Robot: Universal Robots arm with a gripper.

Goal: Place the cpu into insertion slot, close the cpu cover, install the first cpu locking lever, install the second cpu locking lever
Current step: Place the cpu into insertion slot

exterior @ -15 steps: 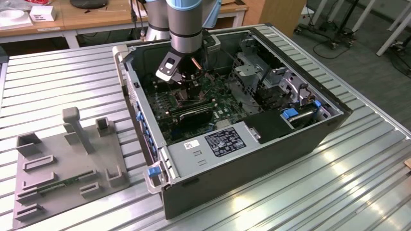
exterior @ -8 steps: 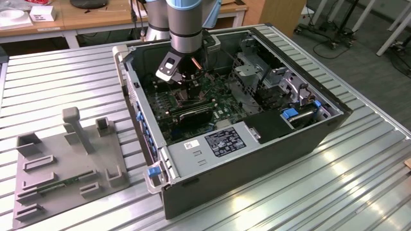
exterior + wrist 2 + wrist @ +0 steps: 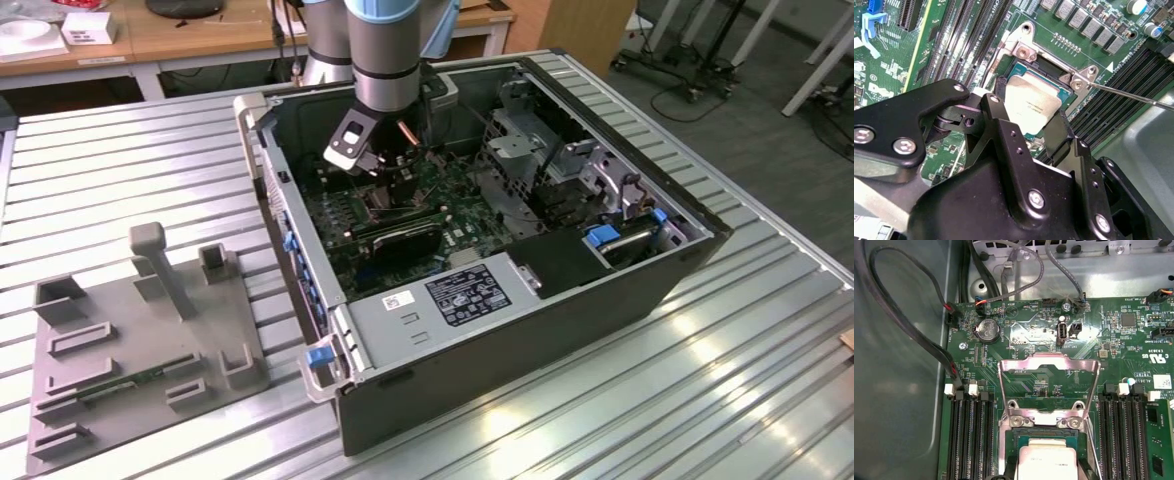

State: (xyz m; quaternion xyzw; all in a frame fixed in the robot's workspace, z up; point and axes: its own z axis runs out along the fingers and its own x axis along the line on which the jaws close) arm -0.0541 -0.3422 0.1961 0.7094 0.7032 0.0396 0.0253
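Note:
The cpu [image 3: 1030,102] shows its flat grey face in both wrist views and lies in, or just over, the insertion slot [image 3: 1050,66] on the green motherboard [image 3: 447,215]. My gripper [image 3: 1026,122] reaches down into the open computer case, and its black fingers [image 3: 996,120] sit against two opposite edges of the cpu [image 3: 1048,460], shut on it. The cpu cover [image 3: 1049,365], a silver frame with a square window, stands swung open behind the insertion slot [image 3: 1019,436]. A thin locking lever [image 3: 1134,95] sticks out to one side, unlatched.
Black memory slots [image 3: 971,440] flank the socket on both sides. Loose cables [image 3: 904,325] run along the case wall near a coin battery [image 3: 986,331]. The case's metal walls [image 3: 534,330] ring the board. A grey fixture board [image 3: 134,340] lies at the exterior view's left.

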